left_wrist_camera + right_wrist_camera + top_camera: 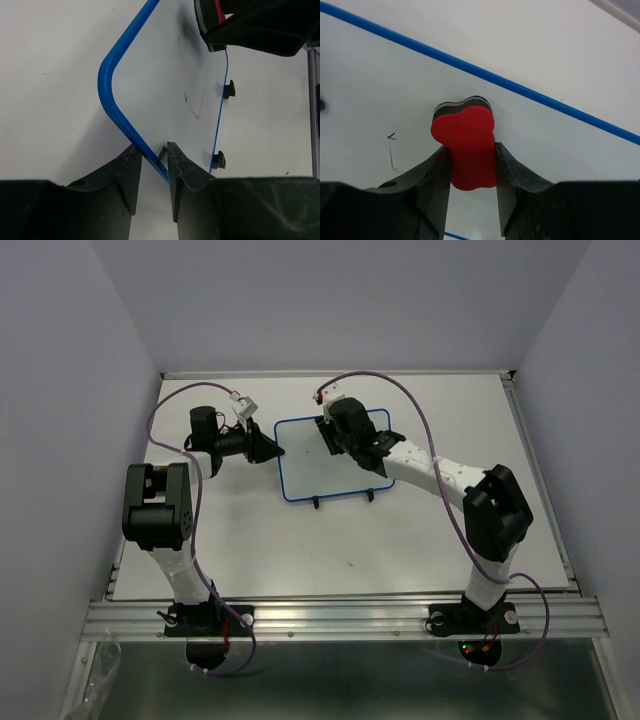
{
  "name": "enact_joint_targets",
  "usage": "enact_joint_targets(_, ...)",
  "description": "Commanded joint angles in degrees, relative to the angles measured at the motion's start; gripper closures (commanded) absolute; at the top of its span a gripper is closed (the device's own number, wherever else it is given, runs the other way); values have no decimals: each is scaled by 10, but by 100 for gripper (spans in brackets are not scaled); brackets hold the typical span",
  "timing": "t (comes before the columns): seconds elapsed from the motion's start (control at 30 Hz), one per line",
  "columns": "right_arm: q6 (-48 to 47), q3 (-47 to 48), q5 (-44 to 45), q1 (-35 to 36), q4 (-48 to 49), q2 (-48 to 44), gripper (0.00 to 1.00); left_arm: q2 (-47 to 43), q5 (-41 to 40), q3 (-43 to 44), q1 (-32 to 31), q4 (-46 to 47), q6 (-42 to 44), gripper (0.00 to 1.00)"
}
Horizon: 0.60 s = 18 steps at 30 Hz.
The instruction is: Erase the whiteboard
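small rectangular whiteboard [303, 468] with rounded corners and a thin blue rim lies flat near the middle of the white tabletop [420, 540], its two small black feet [229, 90] along the near edge. left end effector [152, 147] is closed on the board's left rim, one finger either side of the blue edge, which looks like a hold to steady it. right end effector [470, 150] is clamped on a red foam eraser [465, 145] with a dark felt underside, the felt pressed flat on the board surface close to the far rim. progress, as a judgement: wiping is under way but not finished. the patch around the eraser reads clean, with a faint grey smudge near it in the left wrist view. thin black marker strokes [195, 106] show in the middle of the board, plus a small tick and line [391, 149] to one side of the eraser in the right wrist view. those marks are what is left, so the eraser has to travel from the far rim toward the centre and near edge. surface: tabletop is matte white with a few small specks, an aluminium rail [340, 615] along its near edge where both bases are bolted. room: plain pale lavender walls [60, 390] close in on three sides, light is even, purple cables loop along both arms.
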Motion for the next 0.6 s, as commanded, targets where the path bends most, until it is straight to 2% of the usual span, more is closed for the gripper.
enact_joint_targets(0.0,9,57,80,18,29,23,99,-14,28,20,-1,7,16,62)
enact_joint_targets(0.23,4,102,144,58,8,83,99,-15,28,20,-2,6,18,63)
enact_joint_targets(0.43,25,97,116,70,-4,90,99,-17,26,18,-2,5,19,64)
enact_joint_targets(0.57,28,93,140,70,-5,90,99,-19,26,18,-2,2,22,66)
